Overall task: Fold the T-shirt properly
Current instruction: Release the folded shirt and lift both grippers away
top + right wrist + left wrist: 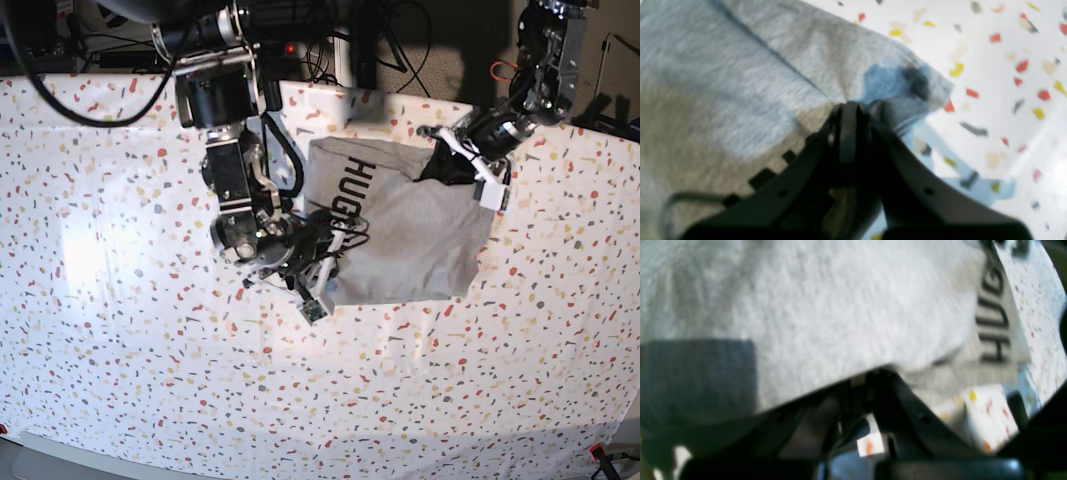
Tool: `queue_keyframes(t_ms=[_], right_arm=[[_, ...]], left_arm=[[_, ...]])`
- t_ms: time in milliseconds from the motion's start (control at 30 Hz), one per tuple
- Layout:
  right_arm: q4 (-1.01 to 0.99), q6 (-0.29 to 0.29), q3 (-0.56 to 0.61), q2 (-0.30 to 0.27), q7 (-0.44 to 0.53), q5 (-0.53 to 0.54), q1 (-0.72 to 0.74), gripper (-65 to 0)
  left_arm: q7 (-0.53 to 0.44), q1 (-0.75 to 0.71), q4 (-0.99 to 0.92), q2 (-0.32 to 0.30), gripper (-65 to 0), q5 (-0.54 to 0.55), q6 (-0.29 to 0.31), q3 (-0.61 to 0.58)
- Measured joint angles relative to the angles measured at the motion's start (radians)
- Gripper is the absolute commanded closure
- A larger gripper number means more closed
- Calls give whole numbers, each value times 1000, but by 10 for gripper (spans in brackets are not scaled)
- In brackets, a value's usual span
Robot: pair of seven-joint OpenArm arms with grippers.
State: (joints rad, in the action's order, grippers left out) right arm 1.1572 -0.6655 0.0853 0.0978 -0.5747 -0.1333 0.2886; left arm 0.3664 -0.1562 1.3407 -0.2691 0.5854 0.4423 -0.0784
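The light grey T-shirt (410,240) lies partly folded in the middle of the speckled table (150,350), with the black letters "HUG" (361,186) showing on the layer underneath. My right gripper (338,240) is at the shirt's left edge in the base view. In the right wrist view it (853,106) is shut on a pinch of the T-shirt (723,66) near a corner. My left gripper (438,165) is at the shirt's upper right corner. In the left wrist view it (880,371) is shut on the edge of the plain grey fabric (806,306), and the lettering (995,316) shows beyond.
Black cables and equipment (400,40) crowd the table's back edge, with an orange cable (500,70) near the left arm's base. The white speckled tabletop (1007,100) stretches wide around the shirt on all sides.
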Motion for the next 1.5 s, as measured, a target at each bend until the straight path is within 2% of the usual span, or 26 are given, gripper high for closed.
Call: queue_keyframes(t_ms=[133,333,433,533,600,700,767,833,900,1067,1133,1300,1367,1500], right_arm=[[126,2,0,5,10,-52,-105,0],[314,-1,0,5,12,-48,-266,0],[349,-1,0,11,56,-47,-324,0],[353,-1,0,27,92,-48,-356,0],[353,0,-1,45,90,-52,-361,0],[354,-1,0,52,89,-51,-361,0],[364,0,0,52,88,-51,-365,0],[397,0,-1,52,79,-55,-378,0],[463,0,-1,52,74,-56,-402,0],[674,18,-24,53,78,-26,-483,0],[727,18,-48,55,74,6,-528,0],[835,14,-126,55,39,32,-635,0],[886,18,-168,56,37,77,-690,0],[980,18,-249,56,-9,187,-828,0]], left_arm=[[0,109,-87,0,0,-13,-23,0],[-49,242,-203,1,0,-97,-50,1],[-47,290,-246,6,0,-106,-38,2],[-42,321,-262,27,0,-173,-8,5],[-42,332,-262,45,0,-221,-9,5],[-42,340,-264,51,0,-238,-12,5],[-50,345,-264,41,0,-239,13,5],[-59,344,-256,22,0,-249,59,1],[-56,328,-223,-8,0,-243,63,-1],[-45,276,-52,-137,0,-59,56,0],[-17,243,29,-177,0,-39,53,4],[26,68,189,-245,0,-45,-101,-3],[34,3,251,-266,0,-48,-154,7],[27,-138,357,-282,0,-37,-147,100]])
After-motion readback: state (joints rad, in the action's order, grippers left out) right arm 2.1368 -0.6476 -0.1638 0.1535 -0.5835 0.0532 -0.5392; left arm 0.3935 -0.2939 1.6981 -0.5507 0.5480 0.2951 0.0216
